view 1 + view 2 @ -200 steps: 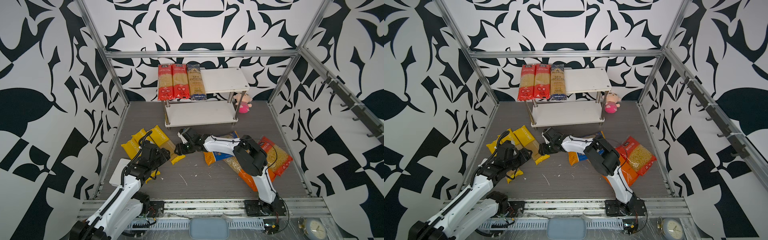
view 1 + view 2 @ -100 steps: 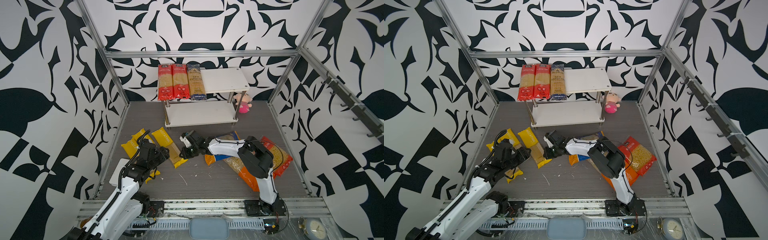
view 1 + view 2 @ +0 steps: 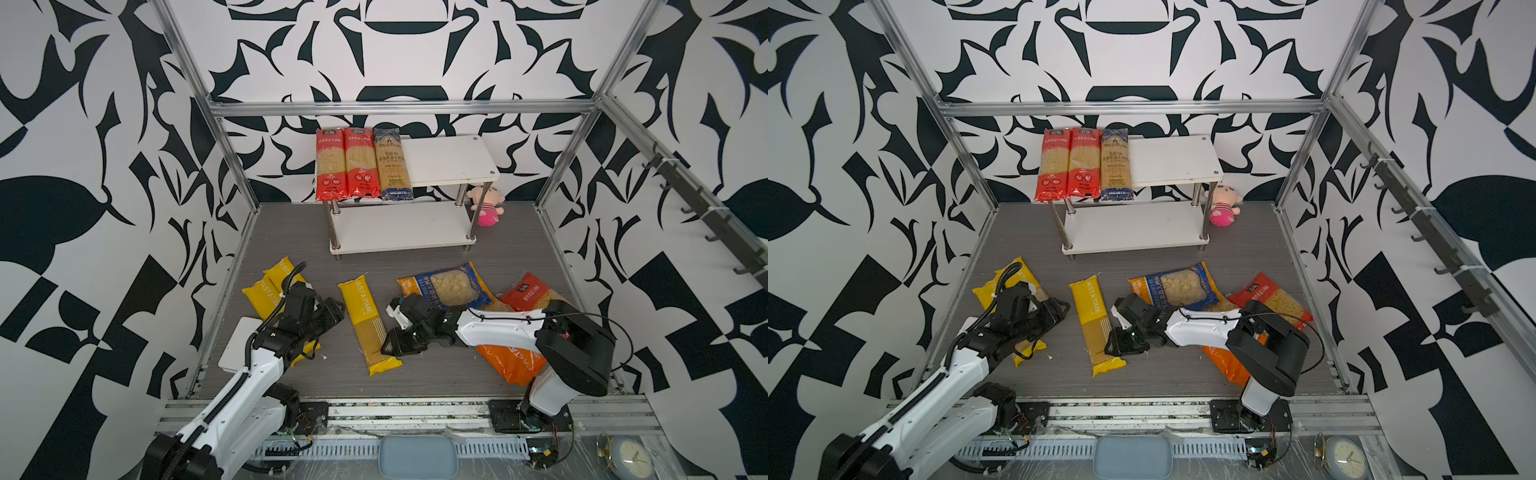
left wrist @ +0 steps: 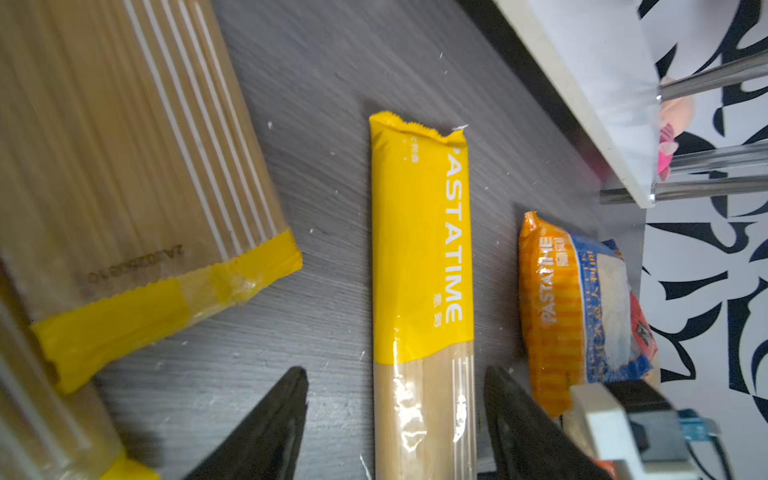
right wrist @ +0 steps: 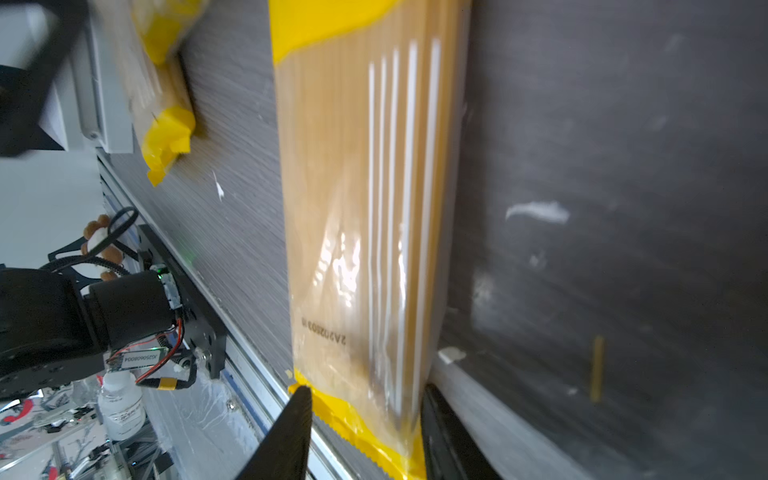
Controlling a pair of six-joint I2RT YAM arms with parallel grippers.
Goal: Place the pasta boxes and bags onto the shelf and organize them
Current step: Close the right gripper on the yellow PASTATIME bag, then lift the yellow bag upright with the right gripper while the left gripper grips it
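The long narrow yellow "PASTATIME" spaghetti pack (image 3: 368, 324) lies flat on the grey floor (image 3: 415, 374), between the two grippers. The half nearer the left gripper (image 3: 332, 309) is opaque yellow film with white lettering. The half nearer the right gripper (image 3: 388, 345) is clear film with white stripes that shows the strands, and it ends in a yellow serrated seal.

In the right wrist view the black fingers (image 5: 297, 415) stand apart at the sealed end, one at each long edge of the pack (image 5: 357, 208). Whether they press on it cannot be told.

The left gripper is released and empty. In the left wrist view its jaws are spread, with a gap to each edge of the pack.

The two-tier white-board shelf (image 3: 449, 160) stands well beyond both grippers. Two red spaghetti packs (image 3: 359, 164) and one dark blue spaghetti pack (image 3: 390, 164) lie on its upper board.
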